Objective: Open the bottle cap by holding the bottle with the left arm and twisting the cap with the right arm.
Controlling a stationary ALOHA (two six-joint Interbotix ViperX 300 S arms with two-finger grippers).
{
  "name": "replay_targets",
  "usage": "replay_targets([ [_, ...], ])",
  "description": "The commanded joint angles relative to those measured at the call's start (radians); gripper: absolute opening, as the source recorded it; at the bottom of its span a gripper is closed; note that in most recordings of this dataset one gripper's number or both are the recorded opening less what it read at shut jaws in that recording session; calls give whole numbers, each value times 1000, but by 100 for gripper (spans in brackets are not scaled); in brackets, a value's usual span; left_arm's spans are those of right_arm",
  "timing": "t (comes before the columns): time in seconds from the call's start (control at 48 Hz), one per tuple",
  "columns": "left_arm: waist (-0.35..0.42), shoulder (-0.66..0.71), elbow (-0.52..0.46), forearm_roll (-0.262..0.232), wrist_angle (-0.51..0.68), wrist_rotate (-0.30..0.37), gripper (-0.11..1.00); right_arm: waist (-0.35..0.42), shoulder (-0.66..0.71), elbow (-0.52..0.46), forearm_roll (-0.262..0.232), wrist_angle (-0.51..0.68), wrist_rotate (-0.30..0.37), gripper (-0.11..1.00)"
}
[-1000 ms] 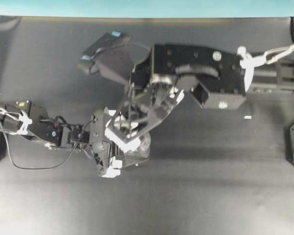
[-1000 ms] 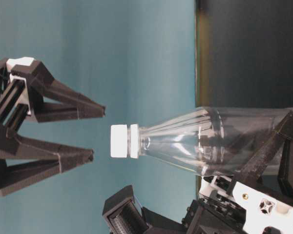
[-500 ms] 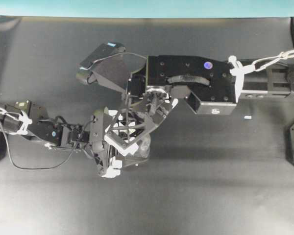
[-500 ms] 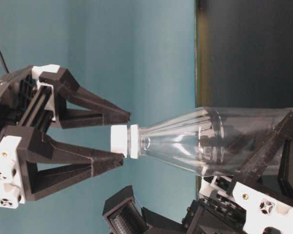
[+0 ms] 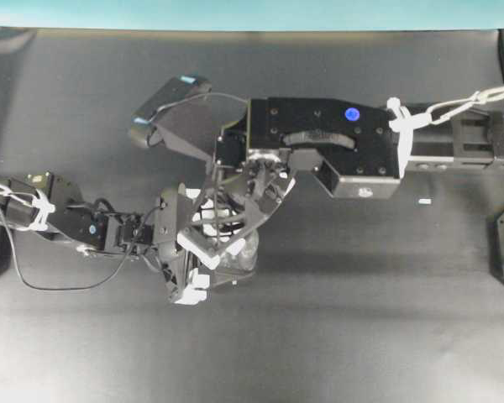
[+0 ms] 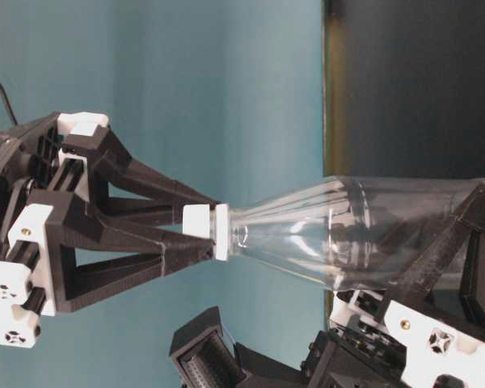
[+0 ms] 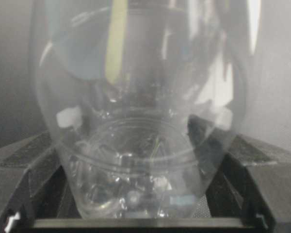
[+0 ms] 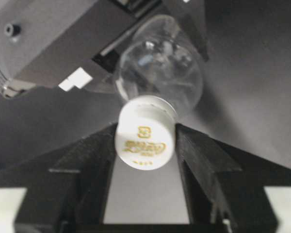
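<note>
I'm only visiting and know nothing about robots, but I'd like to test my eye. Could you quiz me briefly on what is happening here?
1. True or false: the bottle cap sits between the right gripper fingers.
2. Which part of the bottle does the left gripper grip: A the neck, B the lower body, C the cap?
3. What colour is the print on top of the cap?

Key
1. True; the fingers stand at its two sides.
2. B.
3. Gold or yellow.

bottle (image 6: 372,234) base beyond frame edge
</note>
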Motion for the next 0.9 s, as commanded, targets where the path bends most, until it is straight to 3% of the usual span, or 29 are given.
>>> replay_targets([
  [0.0,-5,6,2,3,6,-3,82,3,0,-8,8,0,-20,35],
  [0.104,-5,5,3,3,6,-5,82,2,2,-14,11,2,-40,35],
  [0.25,-5,5,3,3,6,-3,82,-3,2,-17,34,2,-146,35],
  [0.646,-8,5,8,3,6,-2,82,9,-2,-25,44,44,-649,35],
  [0.875,-9,5,9,3,6,-2,82,18,-5,-37,43,26,-891,35],
])
